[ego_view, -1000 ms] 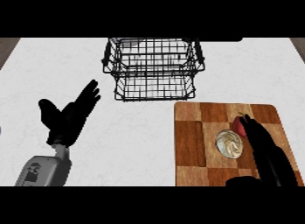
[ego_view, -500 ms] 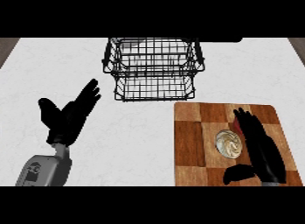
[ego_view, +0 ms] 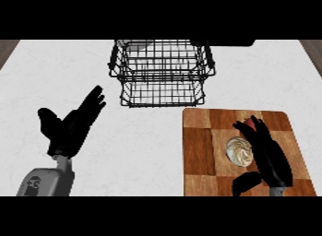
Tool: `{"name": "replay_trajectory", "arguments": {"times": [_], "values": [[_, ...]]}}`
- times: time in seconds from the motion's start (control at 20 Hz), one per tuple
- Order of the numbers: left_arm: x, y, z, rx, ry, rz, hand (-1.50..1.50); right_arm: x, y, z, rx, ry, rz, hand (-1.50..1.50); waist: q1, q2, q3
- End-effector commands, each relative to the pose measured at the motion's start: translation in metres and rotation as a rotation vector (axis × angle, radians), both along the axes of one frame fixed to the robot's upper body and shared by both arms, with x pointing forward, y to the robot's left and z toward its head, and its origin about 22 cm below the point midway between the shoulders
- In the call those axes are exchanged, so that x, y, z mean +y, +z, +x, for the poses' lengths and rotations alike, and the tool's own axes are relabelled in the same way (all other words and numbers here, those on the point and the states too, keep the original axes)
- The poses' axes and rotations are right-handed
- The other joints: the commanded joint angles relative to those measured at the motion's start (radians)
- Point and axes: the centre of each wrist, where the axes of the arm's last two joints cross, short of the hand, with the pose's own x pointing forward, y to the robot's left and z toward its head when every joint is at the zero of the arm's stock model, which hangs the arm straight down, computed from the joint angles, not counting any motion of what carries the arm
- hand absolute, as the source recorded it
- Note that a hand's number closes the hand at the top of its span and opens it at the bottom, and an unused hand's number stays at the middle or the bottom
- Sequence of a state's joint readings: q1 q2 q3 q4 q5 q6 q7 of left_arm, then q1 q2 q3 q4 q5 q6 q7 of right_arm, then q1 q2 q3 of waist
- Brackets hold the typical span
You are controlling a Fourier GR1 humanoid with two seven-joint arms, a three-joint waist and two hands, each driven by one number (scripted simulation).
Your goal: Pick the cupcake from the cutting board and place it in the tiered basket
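Sitting on the wooden cutting board (ego_view: 204, 138), the cupcake (ego_view: 237, 150) shows its pale swirled top near the board's middle, in the lower right part of the white counter (ego_view: 143, 147). The right robot hand (ego_view: 271, 156) lies over the board just to the cupcake's right, its fingers (ego_view: 259, 131) starting to bend left over the cupcake's far side and covering the cupcake's right rim, while the thumb (ego_view: 245, 183) spreads out toward the near left, below the cupcake. The fingers are starting to curl round the cupcake, so this robot hand is closing. Whether it touches the cupcake cannot be told from above. The black wire tiered basket (ego_view: 162, 82) stands upright at the far side of the counter, beyond the board's far left corner and apart from it. The left robot hand (ego_view: 68, 129) rests at the left of the counter, released, with fingers straight and pointing away, well apart from board and basket, above its grey forearm (ego_view: 46, 182).
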State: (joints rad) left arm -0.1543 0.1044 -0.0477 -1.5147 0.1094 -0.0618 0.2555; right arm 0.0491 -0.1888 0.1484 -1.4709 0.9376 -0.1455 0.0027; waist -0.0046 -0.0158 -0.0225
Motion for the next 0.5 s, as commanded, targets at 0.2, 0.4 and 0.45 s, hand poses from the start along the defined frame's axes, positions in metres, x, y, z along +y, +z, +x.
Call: {"name": "replay_trajectory", "arguments": {"times": [0.2, 0.4, 0.45], "values": [[-0.003, -0.012, -0.001, -0.003, -0.015, 0.001, 0.0, 0.026, -0.014, 0.008, -0.027, 0.078, 0.019, 1.5, 0.006, 0.017, 0.022], [-0.003, 0.002, 0.007, -0.004, 0.004, 0.002, 0.0, 0.017, -0.025, 0.01, -0.064, 0.071, -0.001, 1.5, 0.01, 0.018, 0.023], [-0.009, -0.001, 0.0, -0.008, 0.001, 0.002, 0.0, 0.016, -0.009, 0.017, -0.084, 0.078, 0.035, 1.5, 0.01, 0.017, 0.023]]}}
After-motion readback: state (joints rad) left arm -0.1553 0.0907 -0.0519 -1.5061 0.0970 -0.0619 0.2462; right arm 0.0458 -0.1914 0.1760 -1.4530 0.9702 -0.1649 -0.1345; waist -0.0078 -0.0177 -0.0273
